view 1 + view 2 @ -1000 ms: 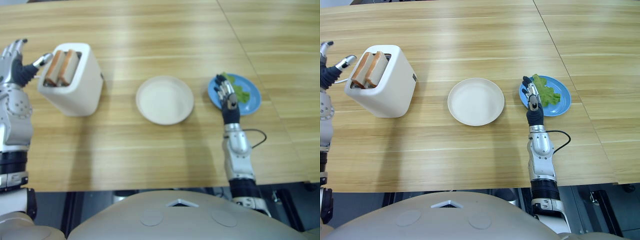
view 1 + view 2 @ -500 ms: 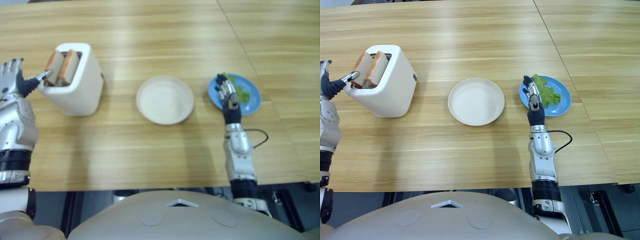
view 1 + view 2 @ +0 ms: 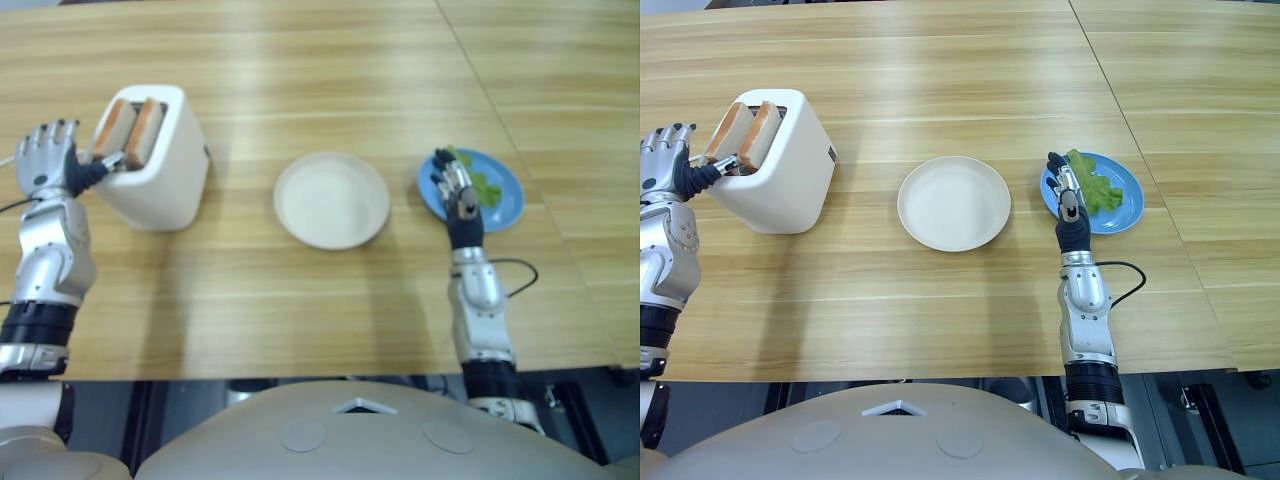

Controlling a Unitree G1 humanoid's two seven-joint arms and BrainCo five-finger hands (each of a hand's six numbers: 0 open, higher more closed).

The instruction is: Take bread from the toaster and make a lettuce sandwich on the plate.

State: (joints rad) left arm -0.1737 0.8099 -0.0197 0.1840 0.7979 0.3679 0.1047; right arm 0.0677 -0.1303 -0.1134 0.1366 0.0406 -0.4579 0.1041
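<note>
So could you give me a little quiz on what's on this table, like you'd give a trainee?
1. How many bread slices stand in the toaster?
2. True or false: the cream plate in the middle already holds a slice of bread.
3. Where does the lettuce lie? A: on the cream plate. B: on the blue plate. C: in the toaster.
Key: 1 two; 2 false; 3 B.
</note>
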